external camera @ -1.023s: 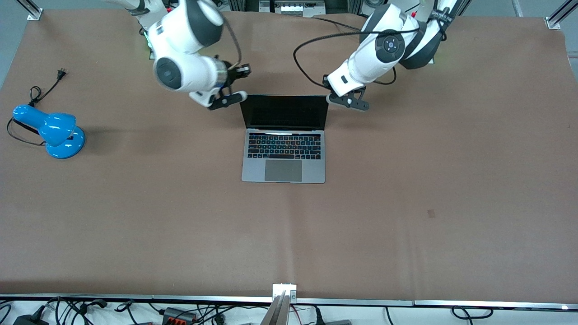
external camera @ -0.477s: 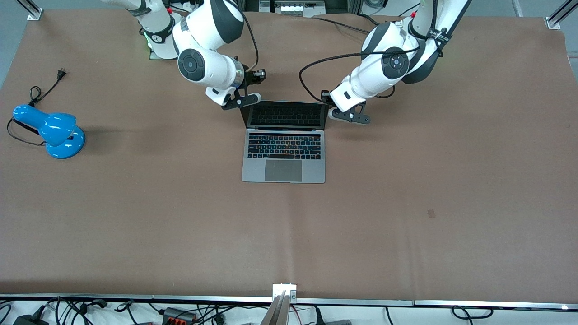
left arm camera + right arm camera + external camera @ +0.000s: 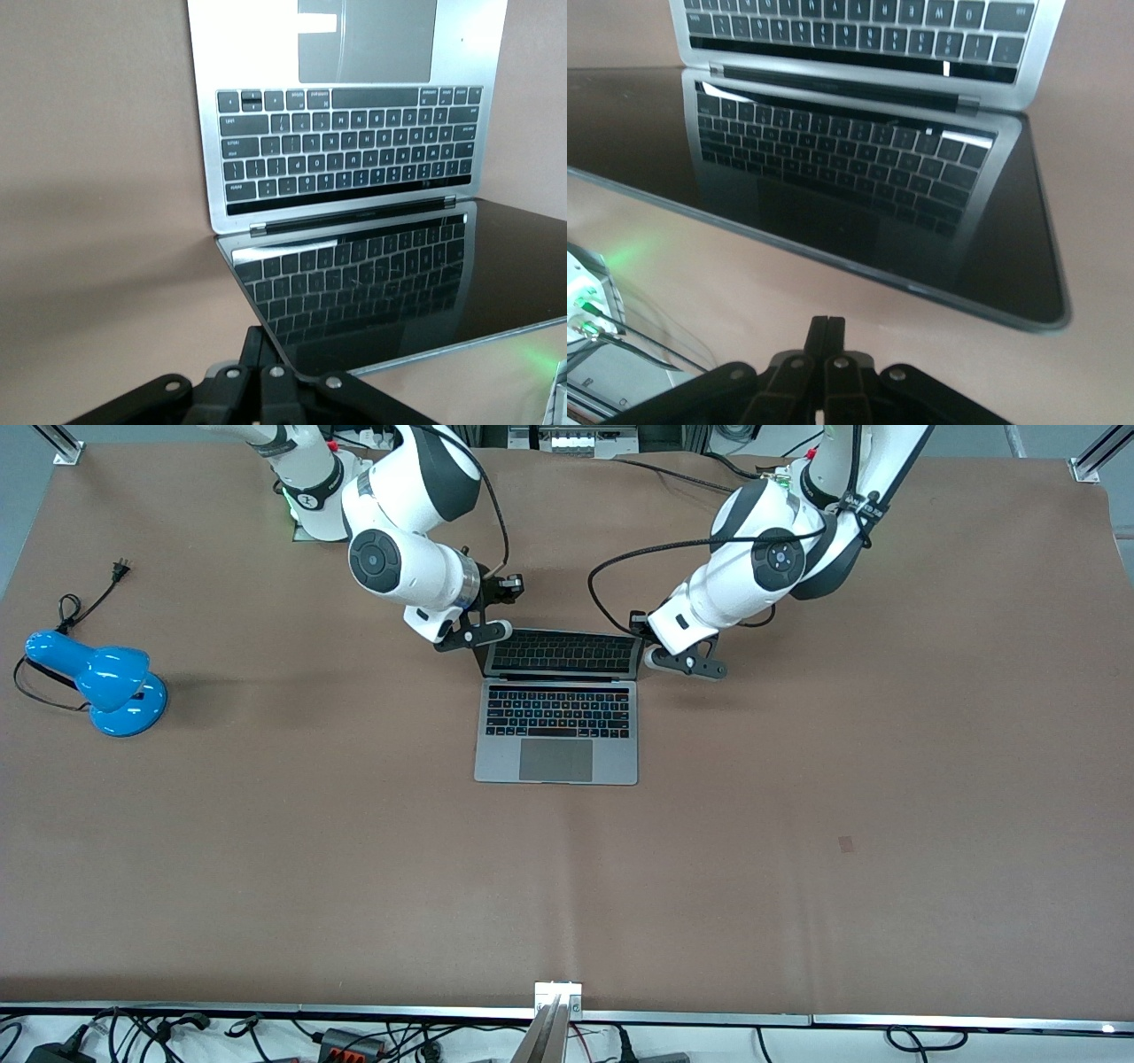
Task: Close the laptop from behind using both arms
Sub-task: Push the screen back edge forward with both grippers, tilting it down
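Note:
The silver-grey laptop lies open in the middle of the table. Its black screen lid leans back, away from the keyboard, which mirrors in the glass. My right gripper is shut and sits at the lid's upper corner toward the right arm's end, on the lid's outer face. In the right wrist view the shut fingertips stand just off the lid's top edge. My left gripper, also shut, is at the other upper corner. In the left wrist view its fingertips meet the lid's corner.
A blue desk lamp with its black cord stands toward the right arm's end of the table. Black cables loop from both wrists above the table near the robots' bases. Brown tabletop stretches from the laptop to the front edge.
Both arms have come down and toward the front camera. The lid has tipped up a little but still leans back. Both grippers stayed shut.

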Robot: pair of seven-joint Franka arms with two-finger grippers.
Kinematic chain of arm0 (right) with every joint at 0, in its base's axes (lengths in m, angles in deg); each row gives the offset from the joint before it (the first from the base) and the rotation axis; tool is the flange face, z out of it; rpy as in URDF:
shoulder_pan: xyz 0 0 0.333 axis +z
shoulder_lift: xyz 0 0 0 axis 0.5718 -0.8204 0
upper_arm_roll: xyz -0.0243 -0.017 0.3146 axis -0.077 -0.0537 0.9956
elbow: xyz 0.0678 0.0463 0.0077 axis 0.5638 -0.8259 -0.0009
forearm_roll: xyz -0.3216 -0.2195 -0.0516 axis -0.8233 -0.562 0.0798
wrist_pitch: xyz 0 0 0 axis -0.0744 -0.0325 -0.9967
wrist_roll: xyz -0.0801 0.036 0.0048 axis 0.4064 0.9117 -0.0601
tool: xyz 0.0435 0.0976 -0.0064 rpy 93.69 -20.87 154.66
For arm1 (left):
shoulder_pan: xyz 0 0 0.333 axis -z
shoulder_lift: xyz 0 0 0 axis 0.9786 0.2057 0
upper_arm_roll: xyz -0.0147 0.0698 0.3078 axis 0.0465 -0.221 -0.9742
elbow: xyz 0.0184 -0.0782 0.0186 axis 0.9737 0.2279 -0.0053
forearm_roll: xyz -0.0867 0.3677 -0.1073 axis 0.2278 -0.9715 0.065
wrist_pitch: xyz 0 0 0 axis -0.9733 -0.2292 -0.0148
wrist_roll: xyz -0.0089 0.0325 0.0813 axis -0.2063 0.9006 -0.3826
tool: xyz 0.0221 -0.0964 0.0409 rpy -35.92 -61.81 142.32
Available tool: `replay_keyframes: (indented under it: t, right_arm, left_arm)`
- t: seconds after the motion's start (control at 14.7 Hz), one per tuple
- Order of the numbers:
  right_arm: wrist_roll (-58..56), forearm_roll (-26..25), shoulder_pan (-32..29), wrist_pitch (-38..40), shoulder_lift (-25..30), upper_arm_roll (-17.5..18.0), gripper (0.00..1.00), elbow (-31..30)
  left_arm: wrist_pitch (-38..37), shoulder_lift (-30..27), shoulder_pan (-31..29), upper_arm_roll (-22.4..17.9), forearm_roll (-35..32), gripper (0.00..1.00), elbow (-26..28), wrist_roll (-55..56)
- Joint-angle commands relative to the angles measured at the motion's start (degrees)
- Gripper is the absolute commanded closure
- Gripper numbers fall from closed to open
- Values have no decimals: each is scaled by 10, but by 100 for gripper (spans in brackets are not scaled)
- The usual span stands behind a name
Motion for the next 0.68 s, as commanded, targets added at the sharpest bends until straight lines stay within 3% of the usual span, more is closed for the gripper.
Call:
replay_keyframes:
  t: [0.0, 0.27, 0.61]
  right_arm:
    - [5, 2, -5, -2, -19, -4, 100, 29]
    - [4, 1, -16, -12, -34, -5, 100, 44]
    - [5, -7, -43, -13, -80, -6, 100, 94]
  left_arm:
    - [22, 57, 10, 6, -11, 100, -36, 6]
    - [38, 62, 10, 4, -13, 100, -41, 7]
    - [46, 118, 11, -16, -45, 100, -81, 13]
